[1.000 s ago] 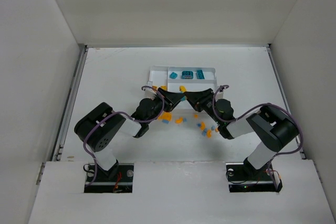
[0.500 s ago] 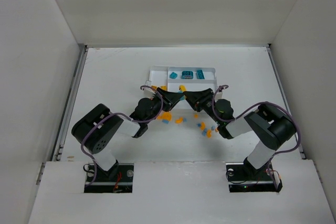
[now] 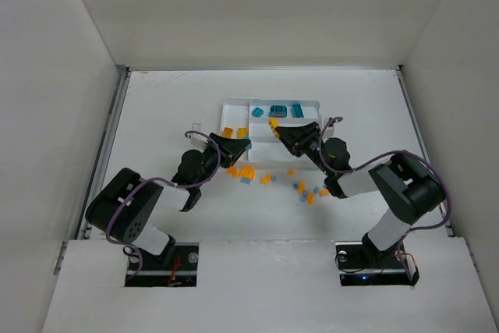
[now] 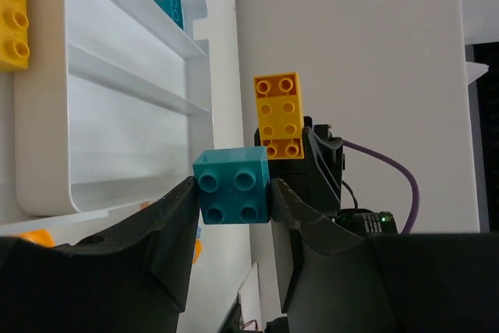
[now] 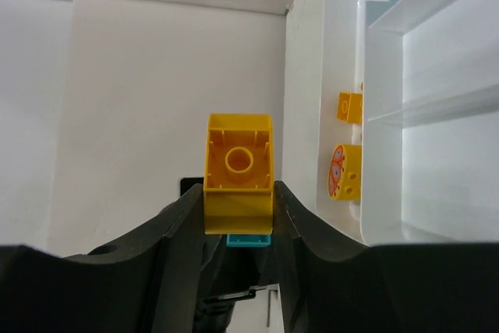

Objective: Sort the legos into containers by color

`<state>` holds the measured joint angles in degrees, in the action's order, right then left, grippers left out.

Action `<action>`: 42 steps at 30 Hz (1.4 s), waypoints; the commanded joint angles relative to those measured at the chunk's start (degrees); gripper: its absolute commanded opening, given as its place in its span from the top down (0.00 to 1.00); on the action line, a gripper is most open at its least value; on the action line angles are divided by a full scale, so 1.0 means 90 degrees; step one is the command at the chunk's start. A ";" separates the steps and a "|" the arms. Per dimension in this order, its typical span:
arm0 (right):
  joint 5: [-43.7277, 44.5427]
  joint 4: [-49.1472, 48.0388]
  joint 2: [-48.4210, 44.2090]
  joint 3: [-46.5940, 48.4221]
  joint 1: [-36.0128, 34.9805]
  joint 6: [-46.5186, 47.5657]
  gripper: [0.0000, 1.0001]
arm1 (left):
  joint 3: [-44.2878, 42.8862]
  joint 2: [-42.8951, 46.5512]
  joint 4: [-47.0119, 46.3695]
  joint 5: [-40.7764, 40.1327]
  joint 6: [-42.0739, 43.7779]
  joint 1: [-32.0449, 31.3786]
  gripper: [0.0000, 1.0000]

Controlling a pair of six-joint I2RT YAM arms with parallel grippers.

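Partly sorted. Tray: teal bricks in far section, orange bricks at left. Left gripper clamps a teal brick and right gripper a yellow brick, both over the tray. Several loose legos lie nearer, unsorted.

L arm & R arm: black joint housings w/ light-grey link sections. Purple cable loops along each. L claw, R claw: matte black, smooth curved fingers. Small green LED on R arm's body.
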<state>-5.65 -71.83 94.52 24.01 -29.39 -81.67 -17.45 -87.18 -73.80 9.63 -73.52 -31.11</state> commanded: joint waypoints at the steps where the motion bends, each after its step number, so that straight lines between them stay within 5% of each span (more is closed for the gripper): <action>1: -0.0134 0.0547 0.0015 0.0816 -0.0195 0.0616 0.67 | 0.0142 0.0613 -0.0912 0.0278 0.0219 0.0307 0.85; 14: 0.0754 0.4502 0.1186 0.3863 -0.1007 0.2394 0.65 | -0.0043 0.2342 0.1305 -0.0034 0.1254 0.0747 0.84; 26: 0.0911 0.6077 0.2593 0.6208 -0.1017 0.2776 0.58 | -0.0072 0.2694 0.1901 -0.0181 0.1479 0.0962 0.83; 30: 0.0979 0.6058 0.2672 0.6297 -0.1017 0.2736 0.41 | -0.0111 0.2607 0.1901 -0.0220 0.1499 0.0972 0.83; 33: 0.0979 0.6009 0.2526 0.6190 -0.1017 0.2756 0.38 | -0.0170 0.2499 0.1901 -0.0337 0.1528 0.0914 0.83; 38: 0.1135 0.5483 0.1648 0.5245 -0.0803 0.2873 0.39 | -0.0423 0.2129 0.1901 -0.0591 0.1625 0.0709 0.83; 42: 0.1321 0.5121 0.0565 0.4064 -0.0451 0.3136 0.56 | -0.0921 0.1543 0.2047 -0.0825 0.1820 0.0416 0.83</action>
<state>3.46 -19.29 107.74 65.17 -36.21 -55.81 -21.10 -71.09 -54.00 4.23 -59.64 -25.82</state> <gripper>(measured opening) 0.474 0.351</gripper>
